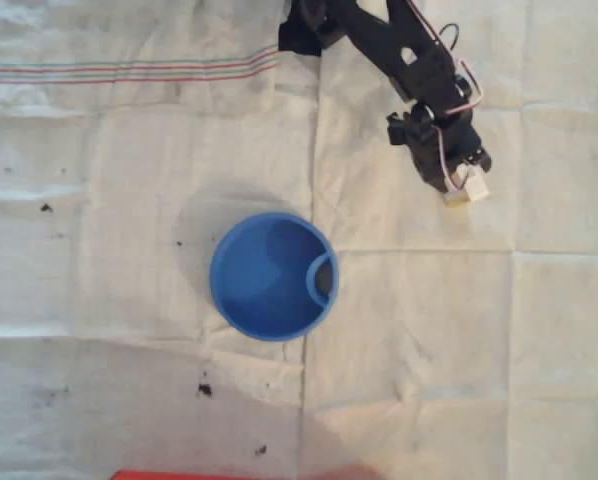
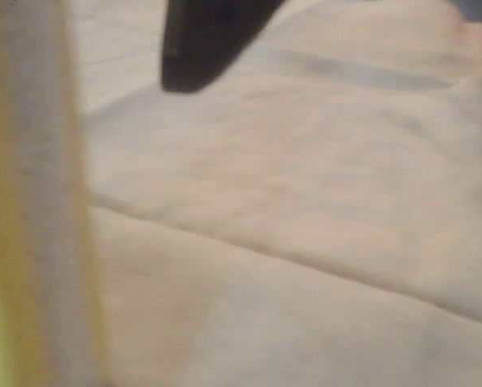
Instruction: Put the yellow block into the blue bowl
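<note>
A creased white cloth (image 1: pixel 129 200) with thin red and green stripes is covering the table. In the overhead view the black arm's two-finger gripper (image 1: pixel 466 188) is reaching down from the upper right of the frame, its fingers partly open near the tiny yellow-sided, white-topped block (image 1: pixel 465 192). The round, deep, bright blue plastic bowl (image 1: pixel 259 290) is sitting near the centre, well apart from the block. In the wrist view the block (image 2: pixel 27 210) is blurring along the left edge, a dark finger (image 2: pixel 205 40) showing at the top.

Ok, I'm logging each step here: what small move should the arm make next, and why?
Probably line the open fingers up around the block, ready to grip it. The gripper is still open, with the block near its tip, well off to the bowl's upper right, and the bowl looks empty.
</note>
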